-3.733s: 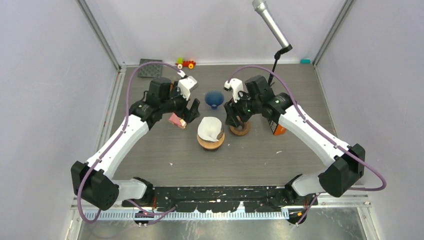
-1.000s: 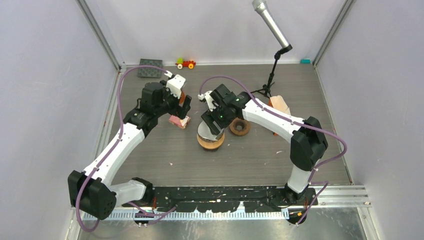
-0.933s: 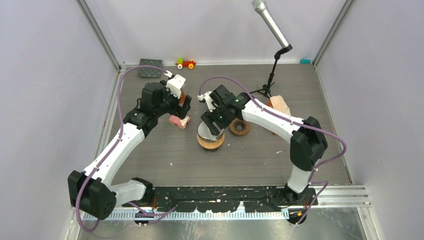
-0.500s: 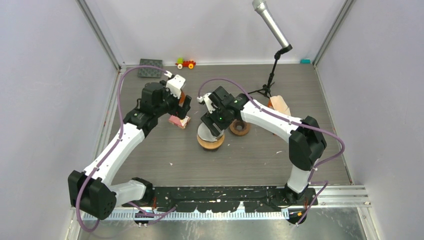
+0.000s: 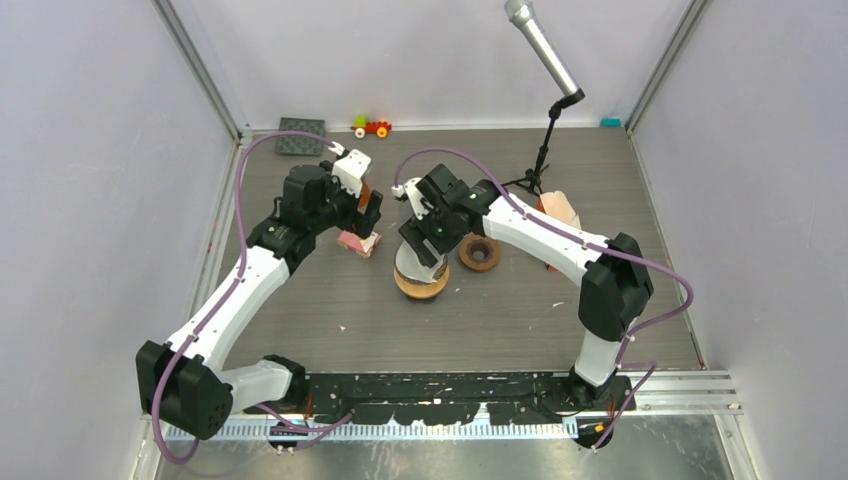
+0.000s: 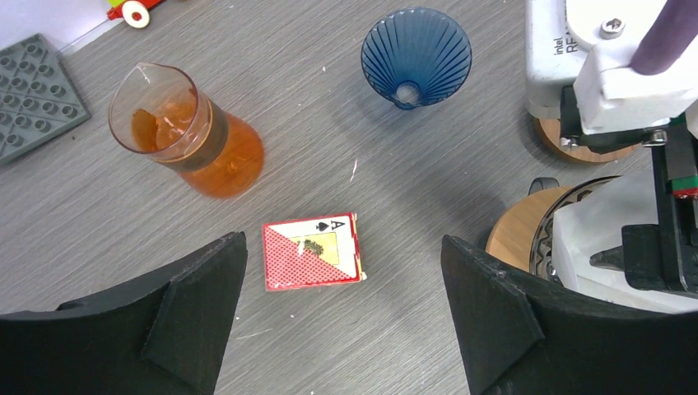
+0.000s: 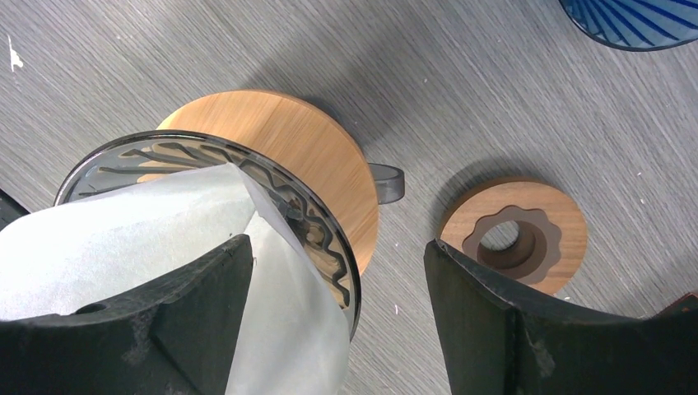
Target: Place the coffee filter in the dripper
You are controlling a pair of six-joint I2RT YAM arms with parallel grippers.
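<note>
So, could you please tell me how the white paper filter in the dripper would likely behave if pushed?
The paper filter looks thin and creased, so it would probably crumple or fold rather than slide stiffly. It stands lopsided above the rim of the dripper, so it is likely very light and easily shifted.

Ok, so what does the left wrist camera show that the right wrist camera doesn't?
Only the left wrist view shows the orange glass carafe, the playing card box and the grey studded plate. Only the right wrist view shows the wooden ring whole, with its wavy hole; the left wrist view catches just an edge of it. Both show the blue dripper and the white filter sitting in the clear dripper on its wooden base.
</note>
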